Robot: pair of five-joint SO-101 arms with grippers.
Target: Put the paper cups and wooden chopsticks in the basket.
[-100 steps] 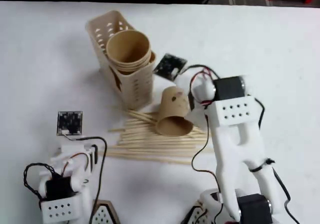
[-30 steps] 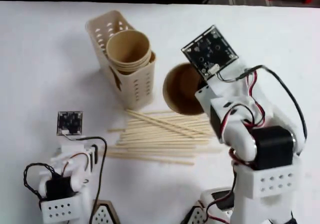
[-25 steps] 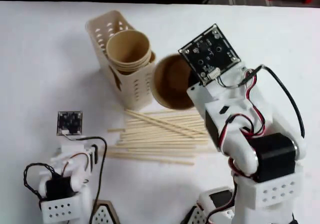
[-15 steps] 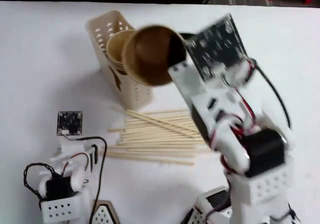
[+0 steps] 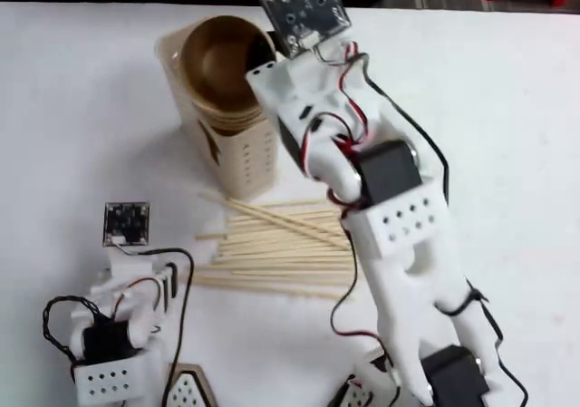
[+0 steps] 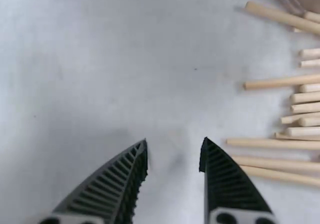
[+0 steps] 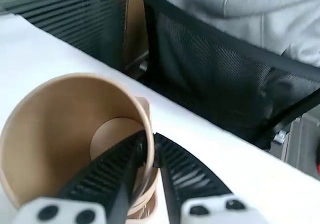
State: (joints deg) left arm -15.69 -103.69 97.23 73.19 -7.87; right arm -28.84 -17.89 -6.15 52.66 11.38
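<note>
My right gripper (image 5: pixel 260 62) (image 7: pixel 149 143) is shut on the rim of a brown paper cup (image 5: pixel 217 58) (image 7: pixel 70 134), one finger inside and one outside. It holds the cup mouth-up over the cup stack (image 5: pixel 228 117) standing in the cream basket (image 5: pixel 240 158). A bundle of wooden chopsticks (image 5: pixel 290 248) (image 6: pixel 295 109) lies flat on the white table in front of the basket. My left gripper (image 6: pixel 172 156) hovers open low over bare table just beside the chopstick ends; that arm (image 5: pixel 122 307) rests at the front left.
A black mesh chair (image 7: pixel 225 84) and a person in grey stand beyond the table's far edge. The right arm's body (image 5: pixel 399 235) stretches over the chopsticks' right side.
My right gripper has lifted the paper cup from beside the chopsticks, swung it left and back, and now holds it above the stacked cups in the basket. The left arm has stayed still.
</note>
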